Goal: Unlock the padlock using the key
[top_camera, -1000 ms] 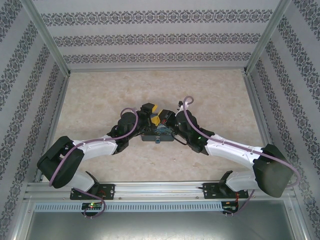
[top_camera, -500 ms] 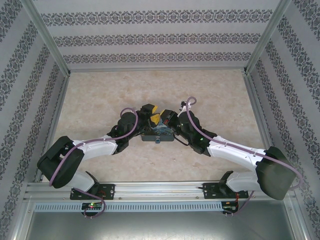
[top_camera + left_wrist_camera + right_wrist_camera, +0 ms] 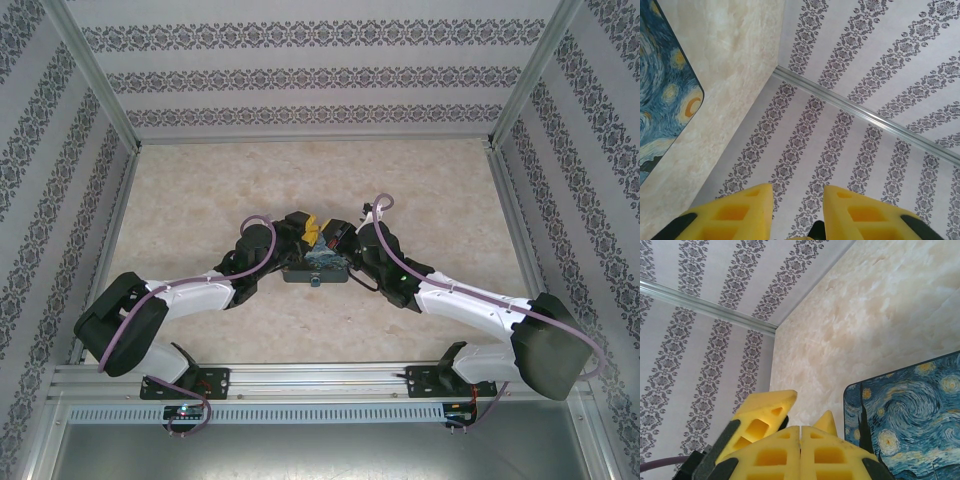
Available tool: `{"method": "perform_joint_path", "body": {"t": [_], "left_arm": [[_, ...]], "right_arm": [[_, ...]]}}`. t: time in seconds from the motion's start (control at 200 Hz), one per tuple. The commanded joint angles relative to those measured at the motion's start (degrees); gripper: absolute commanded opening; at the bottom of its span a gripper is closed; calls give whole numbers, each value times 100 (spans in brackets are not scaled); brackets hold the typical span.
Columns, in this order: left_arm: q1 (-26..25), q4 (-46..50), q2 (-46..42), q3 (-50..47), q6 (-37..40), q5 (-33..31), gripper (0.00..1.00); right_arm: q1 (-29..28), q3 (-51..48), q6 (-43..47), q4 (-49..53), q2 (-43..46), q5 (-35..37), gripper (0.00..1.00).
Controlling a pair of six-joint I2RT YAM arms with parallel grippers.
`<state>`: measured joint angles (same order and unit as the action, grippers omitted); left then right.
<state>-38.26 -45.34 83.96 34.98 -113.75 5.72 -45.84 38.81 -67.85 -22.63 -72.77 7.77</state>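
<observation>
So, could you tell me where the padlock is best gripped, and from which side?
Probably its body, pinched across its two flanks, coming from the near side: the padlock juts from the middle of the box's near wall, with open table before it. Its shackle is too small to make out.

White arm shells (image 3: 195, 292), black joints (image 3: 120, 322), looping purple cables (image 3: 377, 199), yellow hollow-celled fingers (image 3: 745, 212)

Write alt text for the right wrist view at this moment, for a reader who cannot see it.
The right gripper, yellow fingers pressed shut, sits at the bottom edge, another yellow finger just behind it on the left. Right of them lies a box lid painted in blue-and-yellow swirls, on a marbled beige table meeting a patterned wall.
</observation>
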Motion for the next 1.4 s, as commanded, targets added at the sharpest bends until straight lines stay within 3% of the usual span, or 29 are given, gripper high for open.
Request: {"method": "perform_joint_path", "body": {"t": [0.0, 0.2, 0.3, 0.4, 0.49, 0.63, 0.749, 0.849, 0.979, 1.159, 1.394], "left_arm": [[-76, 46, -92, -27, 90, -113, 26], [-76, 211, -193, -34, 152, -147, 16], [-76, 355, -262, -53, 202, -179, 0], [-68, 633, -419, -84, 431, -290, 0], [-36, 891, -611, -124, 934, -395, 0], [114, 1641, -990, 124, 2468, -191, 0], [179, 2601, -1264, 708, 4405, 234, 0], [186, 3428, -1295, 1270, 6107, 621, 0], [185, 3575, -1238, 1509, 7328, 1199, 0], [288, 3151, -1080, 1494, 7662, 1714, 0], [380, 2239, -808, 1286, 7452, 2115, 0]], "right_arm": [[69, -101, -105, -154, 97, 91, 0], [79, -115, -105, -154, 105, 89, 0], [87, -149, -97, -154, 139, 93, 0], [114, -265, -85, -128, 239, 98, 0], [222, -530, -18, 35, 497, 91, 28], [659, -1081, 165, 272, 1122, -265, 50], [1216, -1288, 543, 398, 1488, -1121, 60], [1544, -1293, 908, 315, 1564, -1896, 60], [1604, -1146, 1286, 36, 1451, -2624, 59], [1466, -963, 1479, -343, 1326, -2992, 56], [1420, -997, 1450, -788, 1346, -3125, 54]]}}
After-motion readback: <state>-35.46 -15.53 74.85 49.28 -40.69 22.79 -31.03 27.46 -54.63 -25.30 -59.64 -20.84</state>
